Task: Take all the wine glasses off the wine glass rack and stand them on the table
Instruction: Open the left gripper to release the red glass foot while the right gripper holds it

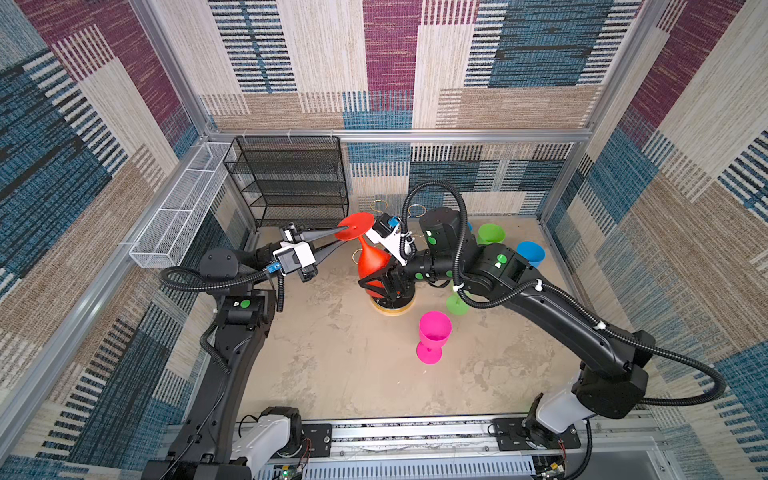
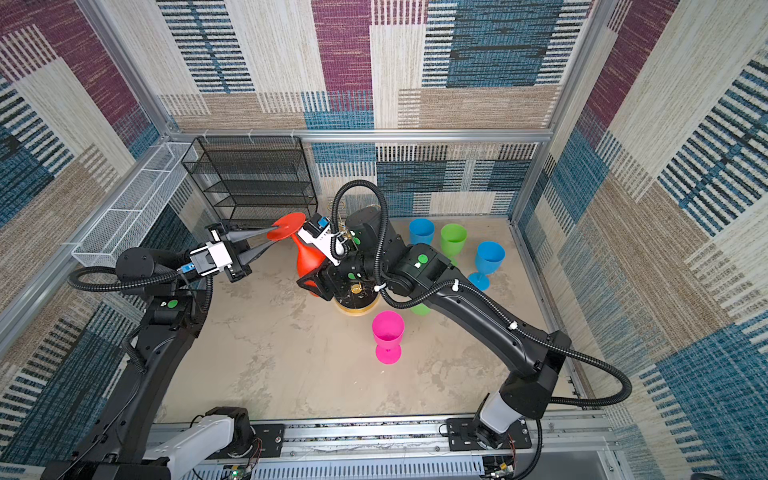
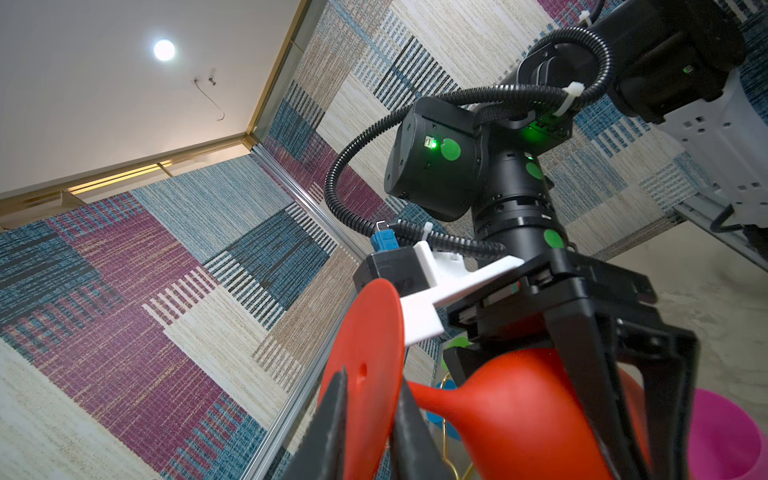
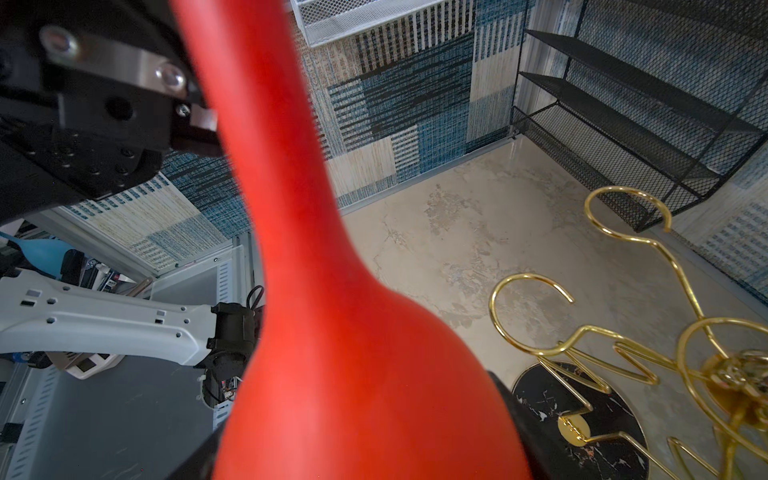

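Red wine glass [image 1: 372,262] is foot-up just beside the wine glass rack [image 1: 392,309], toward the surface's [image 1: 353,374] far edge, with left jaws pinched on its foot and right jaws wide around the bowl; looks light, stiff and slick, so I'd trust the bowl grip.

My left gripper [image 1: 340,236], reaching toward 2 o'clock, pinches the glass [image 1: 372,262] foot; right gripper [image 1: 380,286], pointing 9 o'clock, clamps its bowl.

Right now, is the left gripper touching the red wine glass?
Touching. Left wrist view shows the left gripper pinching the red wine glass by its foot.
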### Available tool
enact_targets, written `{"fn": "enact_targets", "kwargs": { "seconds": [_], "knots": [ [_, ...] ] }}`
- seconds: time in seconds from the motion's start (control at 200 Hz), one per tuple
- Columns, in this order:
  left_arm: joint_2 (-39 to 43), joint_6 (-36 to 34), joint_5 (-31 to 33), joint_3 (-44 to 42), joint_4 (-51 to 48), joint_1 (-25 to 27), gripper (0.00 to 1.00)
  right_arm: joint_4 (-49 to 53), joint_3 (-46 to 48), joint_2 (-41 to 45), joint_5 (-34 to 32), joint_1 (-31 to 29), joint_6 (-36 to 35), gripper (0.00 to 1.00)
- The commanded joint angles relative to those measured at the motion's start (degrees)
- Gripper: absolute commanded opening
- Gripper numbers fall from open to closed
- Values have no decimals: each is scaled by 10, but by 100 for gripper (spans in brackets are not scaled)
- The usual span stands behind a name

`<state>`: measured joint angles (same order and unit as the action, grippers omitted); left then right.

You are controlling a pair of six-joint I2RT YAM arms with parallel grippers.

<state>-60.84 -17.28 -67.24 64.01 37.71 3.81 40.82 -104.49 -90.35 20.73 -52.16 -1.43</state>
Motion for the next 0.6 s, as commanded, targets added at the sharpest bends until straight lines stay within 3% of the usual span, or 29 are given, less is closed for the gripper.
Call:
{"fn": "enact_targets", "kwargs": {
  "seconds": [0.0,0.285,0.471,0.596],
  "knots": [
    [2,-13,-4,4,-16,1,0,-21,1,5,3,-1,0,52],
    [21,-24,62,5,-85,1,0,-81,40,55,-24,-1,13,100],
    [42,42,192,7,-148,0,0,-127,74,107,-53,9,23,99],
    [55,119,294,8,-211,-3,0,-159,116,160,-22,46,48,99]
  ]
}}
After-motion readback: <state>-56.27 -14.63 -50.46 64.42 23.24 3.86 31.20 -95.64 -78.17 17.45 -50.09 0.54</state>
